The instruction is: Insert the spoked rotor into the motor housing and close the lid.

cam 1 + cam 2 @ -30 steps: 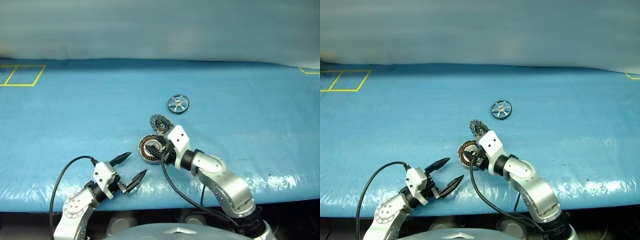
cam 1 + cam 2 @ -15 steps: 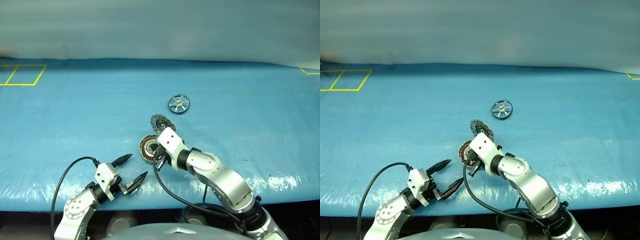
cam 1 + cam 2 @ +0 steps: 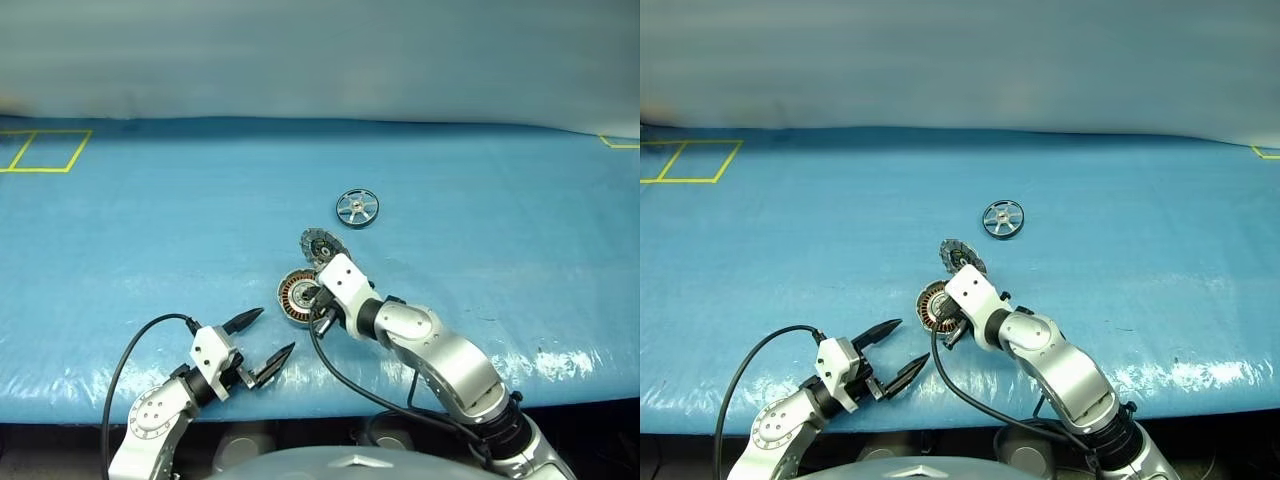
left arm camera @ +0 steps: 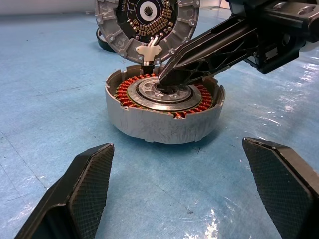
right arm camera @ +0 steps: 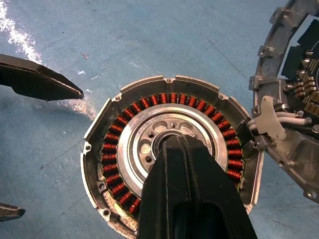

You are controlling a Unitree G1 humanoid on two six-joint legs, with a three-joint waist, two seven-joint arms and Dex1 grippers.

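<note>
I see the motor housing (image 4: 164, 112), a short round grey metal cup with a copper-brown winding ring around a silver centre bearing, sitting flat on the table with its open mouth facing straight up. Its lid (image 4: 147, 27), a thin round silver-grey disc with a dark patterned inner face, stands swung up on its hinge at the cup's far rim, that inner face turned toward me. The spoked rotor (image 3: 357, 208), a small shiny silver wheel with a thin rim, lies flat further out on the table, well apart from the cup and beyond the lid.

My right gripper (image 5: 177, 144) has its two black fingers pressed together, holding nothing, their tip resting in the cup's centre bearing. My left gripper (image 3: 260, 337) hovers near the table's front edge, fingers spread wide and empty, pointing toward the cup.

The table (image 3: 150, 230) is covered in a wrinkled blue plastic sheet, glossy along the near edge, with yellow tape squares (image 3: 45, 150) at the far left and a pale wall behind. The right arm reaches over the cup's near side.
</note>
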